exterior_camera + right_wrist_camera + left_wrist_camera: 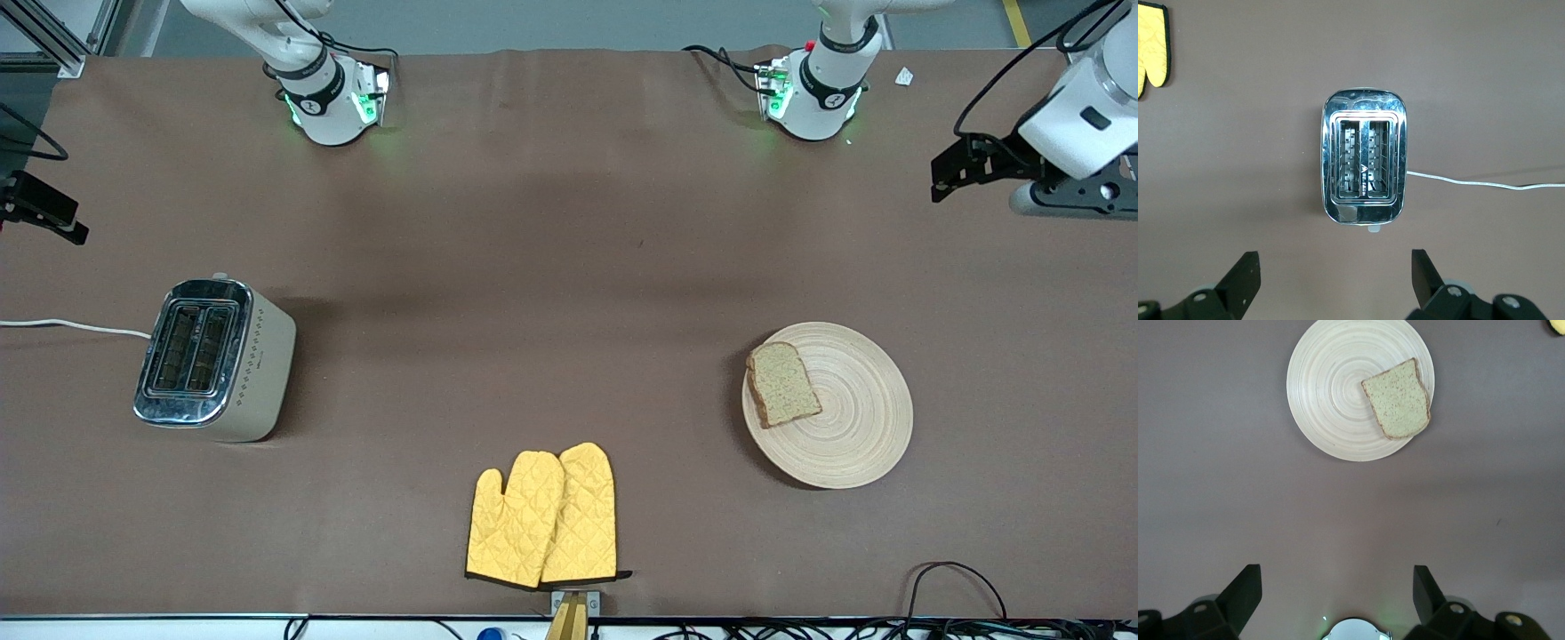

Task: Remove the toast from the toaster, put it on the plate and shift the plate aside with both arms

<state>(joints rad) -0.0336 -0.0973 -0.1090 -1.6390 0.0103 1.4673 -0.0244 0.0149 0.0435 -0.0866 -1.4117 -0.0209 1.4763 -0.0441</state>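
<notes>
The toast (782,384), a brown wholegrain slice, lies on the round light-wood plate (853,436), on the side toward the toaster. Both also show in the left wrist view, the toast (1398,400) on the plate (1331,393). My left gripper (969,164) hangs high over bare table at the left arm's end, open and empty (1338,593), well apart from the plate. My right gripper (40,213) is at the right arm's end of the table, up in the air near the toaster, open and empty (1335,277).
A silver two-slot toaster (213,360) with a white cord stands at the right arm's end; its slots (1363,157) look empty. Two yellow quilted oven mitts (544,516) lie near the table's front edge, midway along it.
</notes>
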